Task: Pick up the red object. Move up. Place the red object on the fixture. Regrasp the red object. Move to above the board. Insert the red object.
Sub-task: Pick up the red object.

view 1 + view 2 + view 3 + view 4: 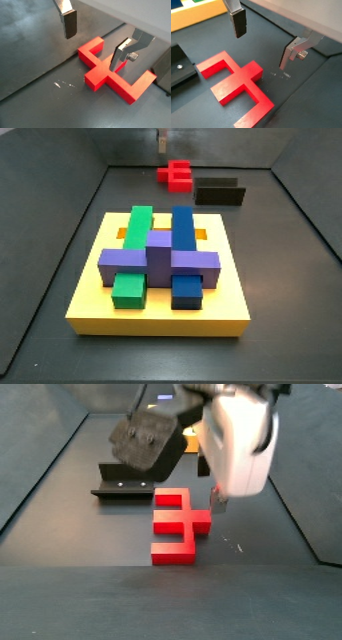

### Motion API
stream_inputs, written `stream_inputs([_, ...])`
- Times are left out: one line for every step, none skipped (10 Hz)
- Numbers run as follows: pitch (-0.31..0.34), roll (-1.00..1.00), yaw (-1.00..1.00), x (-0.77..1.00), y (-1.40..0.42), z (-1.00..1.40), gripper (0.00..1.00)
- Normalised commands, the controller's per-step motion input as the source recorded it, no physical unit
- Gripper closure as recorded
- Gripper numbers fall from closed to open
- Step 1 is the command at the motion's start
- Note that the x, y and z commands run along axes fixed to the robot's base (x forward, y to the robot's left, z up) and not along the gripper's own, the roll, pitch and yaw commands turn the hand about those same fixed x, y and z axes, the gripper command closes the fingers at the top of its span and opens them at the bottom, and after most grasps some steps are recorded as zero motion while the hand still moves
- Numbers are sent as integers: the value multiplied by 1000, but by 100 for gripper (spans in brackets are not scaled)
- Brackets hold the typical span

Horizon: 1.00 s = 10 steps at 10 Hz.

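Note:
The red object (110, 77) lies flat on the dark floor, also seen in a wrist view (234, 80) and in both side views (177, 173) (178, 524). My gripper (92, 53) hangs open above the floor close beside it, with nothing between its fingers (238, 22). In a side view the gripper (214, 502) stands just right of the piece, apart from it. The fixture (221, 194) (134, 484) sits next to the red object. The yellow board (160, 313) with green, blue and purple blocks lies further off, its edge showing in a wrist view (198, 17).
Grey walls (80, 188) close in the floor on both sides and at the back. The white gripper body (241, 434) fills the upper part of a side view and hides the floor behind it.

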Motion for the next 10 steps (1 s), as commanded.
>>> stream_inputs([0,0,-231,91,0,-611,0])
stream_inputs([-11,0,-163,51,-9,-574,0])
stream_inputs([0,-27,-171,34,0,-491,0])
stream_inputs([0,-56,-217,0,0,-334,0])
stream_inputs([-10,-96,-206,57,0,-329,0])
stream_inputs([-26,-109,-157,111,0,-340,0])
stream_inputs([-13,-53,-149,0,0,-354,0])
stream_inputs([0,0,-180,0,-9,-354,0])
stream_inputs([0,-9,-160,0,0,-343,0])
stream_inputs([0,-13,-129,51,0,-317,0])
